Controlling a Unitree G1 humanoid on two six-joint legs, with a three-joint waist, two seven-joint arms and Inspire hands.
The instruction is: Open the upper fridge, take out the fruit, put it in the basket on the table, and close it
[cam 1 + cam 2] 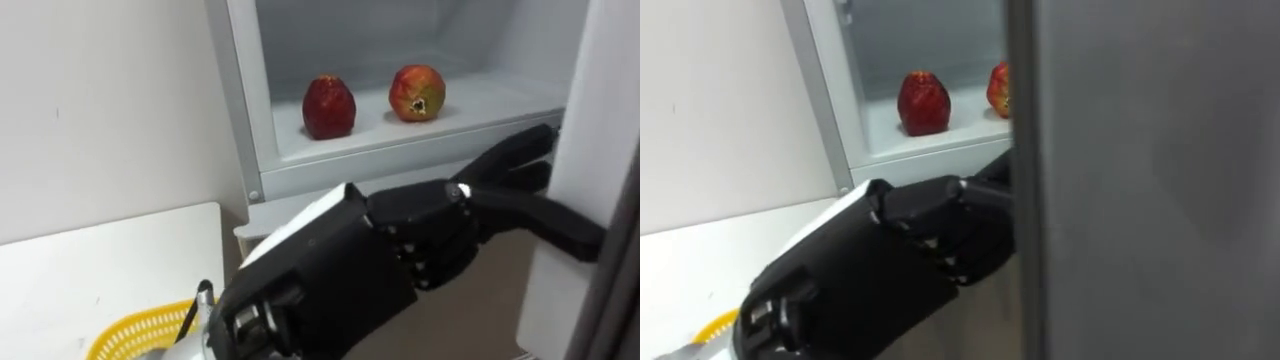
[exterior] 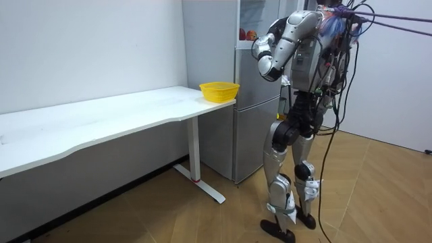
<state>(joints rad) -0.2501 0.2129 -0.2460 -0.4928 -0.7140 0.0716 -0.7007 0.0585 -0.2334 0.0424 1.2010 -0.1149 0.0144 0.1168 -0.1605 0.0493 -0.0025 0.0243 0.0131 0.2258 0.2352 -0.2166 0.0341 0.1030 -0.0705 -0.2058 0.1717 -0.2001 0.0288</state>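
Two red pomegranates rest on the white shelf (image 1: 470, 112) of the open upper fridge compartment: a darker one (image 1: 329, 107) on the left and a rounder one (image 1: 417, 93) to its right. My left hand (image 1: 440, 230) is raised just below the shelf's front edge. Its straight fingers (image 1: 520, 150) reach right to the edge of the grey fridge door (image 1: 1140, 180), so the hand is open and holds nothing. In the room view I stand upright facing the fridge (image 2: 253, 101) with the left arm lifted.
A yellow basket (image 1: 140, 330) sits on the end of the white table (image 1: 100, 270), just left of the fridge. A white wall rises behind the table. The open door blocks much of the right side.
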